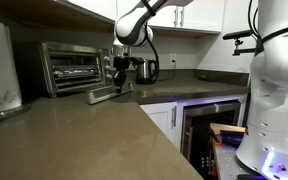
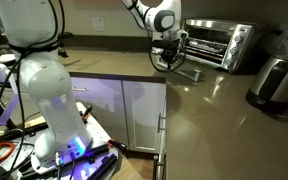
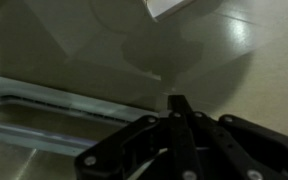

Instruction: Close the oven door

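The brown counter (image 1: 94, 135) fills the foreground. Further back on it, the oven door (image 1: 109, 94) hangs fully open, folded down flat and reaching out over the counter from the front of the oven (image 1: 69, 65). The gripper (image 1: 121, 82) points straight down at the outer edge of the door, on the side nearest the kettle (image 1: 147, 68).

In the wrist view the gripper (image 3: 178, 102) has its dark fingers (image 3: 174, 125) pressed together to a single tip with nothing between them, just beside the door's metal frame (image 3: 44, 105). Whether the tip touches the door cannot be told.

The oven stands against the back wall, with the kettle beyond the gripper.
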Motion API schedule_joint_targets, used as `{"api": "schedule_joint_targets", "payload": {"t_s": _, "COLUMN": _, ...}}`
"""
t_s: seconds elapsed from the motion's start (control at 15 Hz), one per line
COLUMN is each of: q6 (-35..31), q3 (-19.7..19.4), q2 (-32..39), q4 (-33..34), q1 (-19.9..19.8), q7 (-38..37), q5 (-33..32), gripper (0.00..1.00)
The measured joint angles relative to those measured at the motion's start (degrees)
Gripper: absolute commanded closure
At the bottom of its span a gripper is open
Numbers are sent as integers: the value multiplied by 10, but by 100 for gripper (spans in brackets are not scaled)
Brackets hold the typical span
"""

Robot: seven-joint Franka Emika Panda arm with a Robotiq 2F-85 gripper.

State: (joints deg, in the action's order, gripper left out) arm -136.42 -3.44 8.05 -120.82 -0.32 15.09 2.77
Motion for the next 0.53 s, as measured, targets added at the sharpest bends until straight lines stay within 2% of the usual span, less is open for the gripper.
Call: {"api": "schedule_joint_targets", "payload": {"t_s": 0.53, "q6": 9, "q3": 5, "q2": 19, "q4": 8, "q1": -1, "q7": -1, "q5": 2, "gripper": 100}}
